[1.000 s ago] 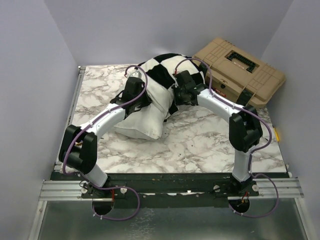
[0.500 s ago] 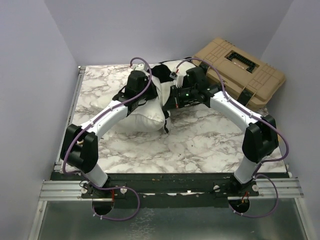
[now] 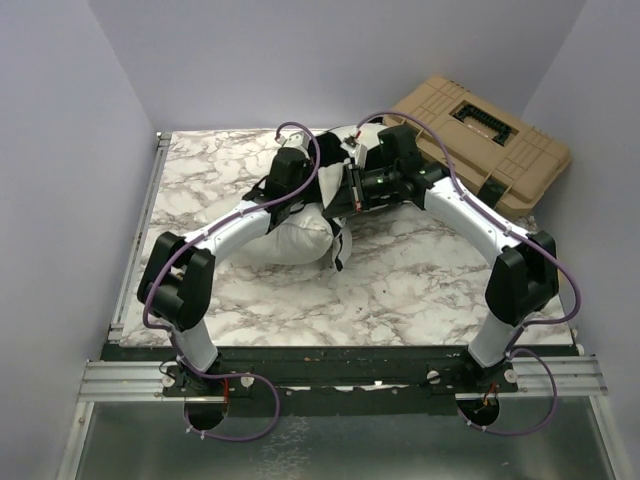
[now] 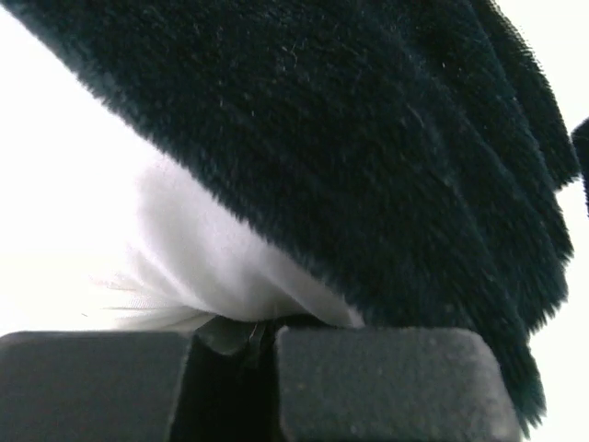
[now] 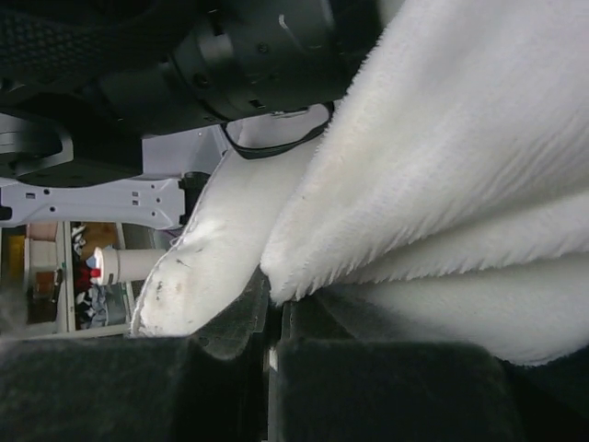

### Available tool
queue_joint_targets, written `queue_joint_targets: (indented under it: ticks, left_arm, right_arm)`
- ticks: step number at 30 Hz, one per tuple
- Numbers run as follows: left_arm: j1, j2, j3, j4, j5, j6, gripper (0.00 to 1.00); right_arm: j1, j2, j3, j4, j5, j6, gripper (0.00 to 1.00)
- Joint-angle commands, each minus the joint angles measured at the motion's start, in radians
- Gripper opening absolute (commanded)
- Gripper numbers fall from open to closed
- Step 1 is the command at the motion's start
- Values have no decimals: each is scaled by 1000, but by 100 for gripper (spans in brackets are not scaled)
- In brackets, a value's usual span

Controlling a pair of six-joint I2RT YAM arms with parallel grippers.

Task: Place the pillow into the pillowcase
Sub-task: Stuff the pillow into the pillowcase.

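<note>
While a second ago the pillowcase (image 3: 339,243) lay spread over the pillow (image 3: 285,243), overhead both arms have now bunched it up near the counter's (image 3: 400,285) far edge. The pillow looks only partly inside. A toolbox (image 3: 480,140) sits shut. By the wrist views, the left pincer (image 4: 267,373) clenches smooth white cloth and the right pincer (image 5: 274,368) the pillowcase's white plush.

The pillow (image 3: 285,242) at centre frame is plain white; the pillowcase (image 4: 368,138) shows black and white plush. The table (image 3: 400,290) is white marble, grey-veined. Upper right, the case (image 3: 480,140) is tan; the walls (image 3: 60,150) are lavender
</note>
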Motion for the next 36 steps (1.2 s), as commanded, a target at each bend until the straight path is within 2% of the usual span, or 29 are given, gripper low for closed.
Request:
queue_joint_targets:
  ticks: [1,4,7,9,12,15,16,21,23,25,29,36]
  left_arm:
    - [-29,84,68,191,13,-47,0]
    - [-19,67,114,235,23,-57,0]
    - [-8,6,88,315,0,-47,0]
    - [-2,-46,37,374,-19,-39,0]
    - [0,-100,-67,435,8,-39,0]
    - [-6,-132,-191,468,46,-80,0]
    - [-11,-143,-238,481,51,-87,0]
    - [-47,-162,-429,537,17,-95,0]
    - [-49,-160,-469,550,18,-99,0]
    - [-50,-161,-497,571,23,-98,0]
    - [-50,-172,-525,594,17,-91,0]
    - [-50,-194,-527,597,12,-92,0]
  right_arm:
    - [139,-152,23,-7,-405,98,0]
    - [155,-174,-27,-254,-262,-91,0]
    - [157,-196,-106,-428,-21,-212,0]
    - [158,-223,-178,-437,110,-220,0]
    - [156,-249,-273,-387,176,-202,0]
    - [156,-243,-284,-383,253,-186,8]
    - [156,-244,-273,-383,283,-186,13]
    - [156,-276,-130,-383,473,-143,61]
    - [156,-288,-74,-364,554,-125,71]
    - [156,-292,-21,-352,649,-114,77]
    - [156,-231,62,-342,821,-127,78]
    - [155,-49,159,-359,956,-199,61]
